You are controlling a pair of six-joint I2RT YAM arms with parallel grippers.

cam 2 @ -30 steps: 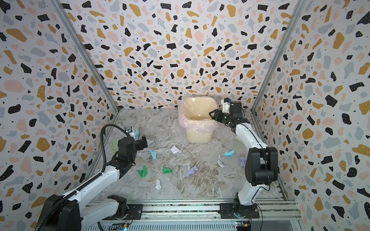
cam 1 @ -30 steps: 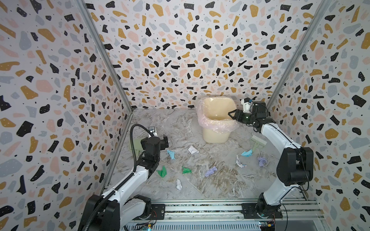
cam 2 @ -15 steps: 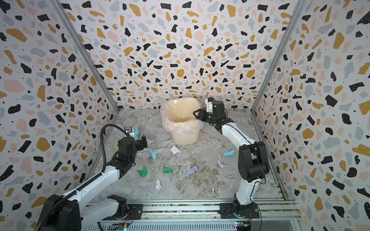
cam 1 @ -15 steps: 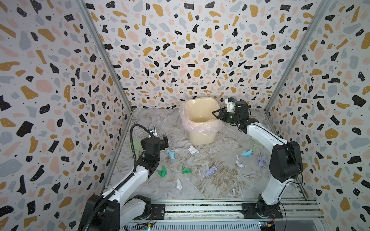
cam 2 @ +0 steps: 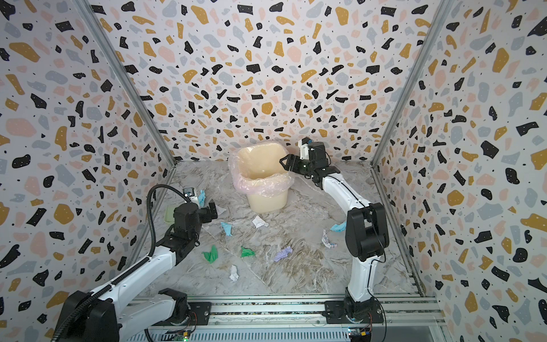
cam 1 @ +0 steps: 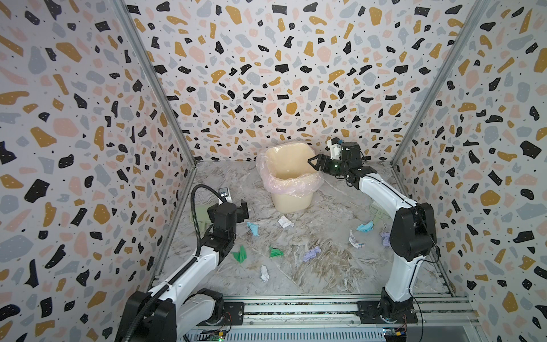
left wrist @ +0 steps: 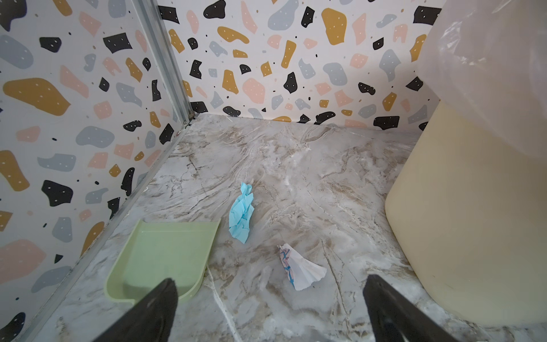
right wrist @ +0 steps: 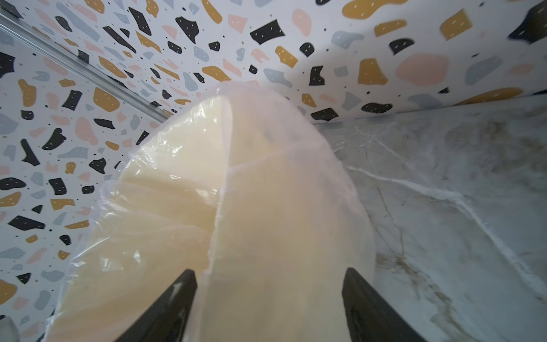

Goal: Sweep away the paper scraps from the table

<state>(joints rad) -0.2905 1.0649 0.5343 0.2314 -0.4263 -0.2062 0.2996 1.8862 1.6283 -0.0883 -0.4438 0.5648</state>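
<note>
Paper scraps dot the table, one half-hidden behind an arm; left end effector and right end effector gape.

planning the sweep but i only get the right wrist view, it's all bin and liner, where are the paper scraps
observer: The paper scraps lie scattered over the table on the near side of the bin, between it and the arms' bases.
operator: ok and the dustpan, is it anywhere near my side
observer: No. The dustpan lies flat on the table beside the left wall, just ahead of the open left gripper.
</note>
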